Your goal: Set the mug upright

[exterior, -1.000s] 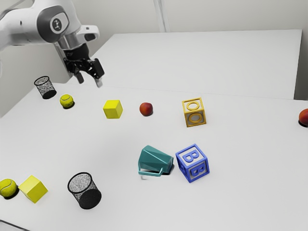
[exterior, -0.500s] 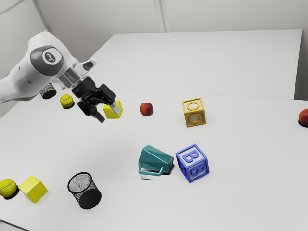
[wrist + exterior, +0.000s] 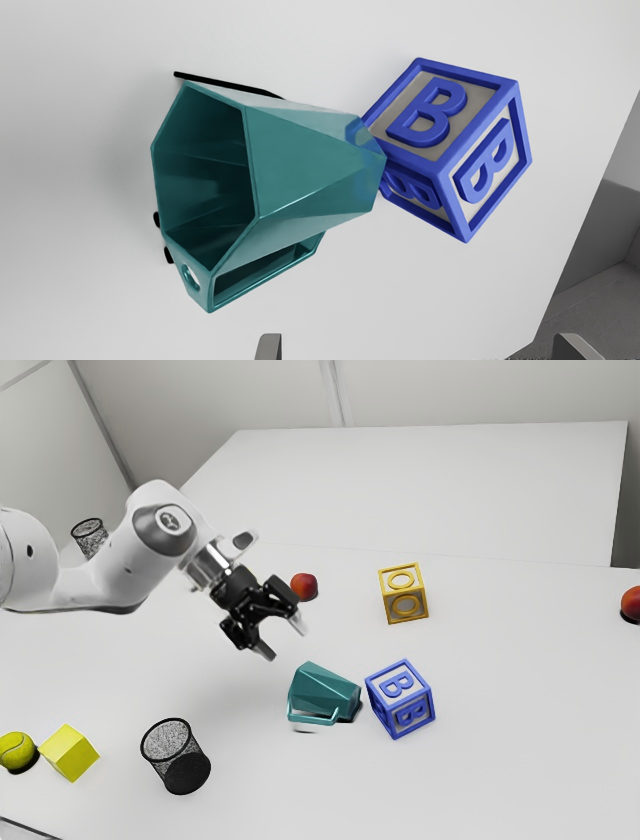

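In the exterior view my gripper (image 3: 283, 642) hangs over the table, just above and to the exterior view's left of the teal mug (image 3: 322, 692), its fingers wide apart with nothing between them. The mug lies on its side, its base toward the blue letter block. In the wrist view the mug (image 3: 300, 170) shows its open mouth and its handle, which is nearest the fingertips. Both tips of the open gripper (image 3: 420, 345) stand at the bottom edge, apart from the mug.
A blue block (image 3: 400, 699) sits close by the mug's base. Around lie a yellow letter block (image 3: 403, 594), a red ball (image 3: 304, 586), a black mesh cup (image 3: 176, 756), a yellow cube (image 3: 69, 753) and a tennis ball (image 3: 16, 751). Another mesh cup (image 3: 89, 538) stands behind the arm.
My arm has swung down and toward the exterior view's right, from the far left to close by the mug. It now covers the farther yellow cube and tennis ball. The mug has not moved.
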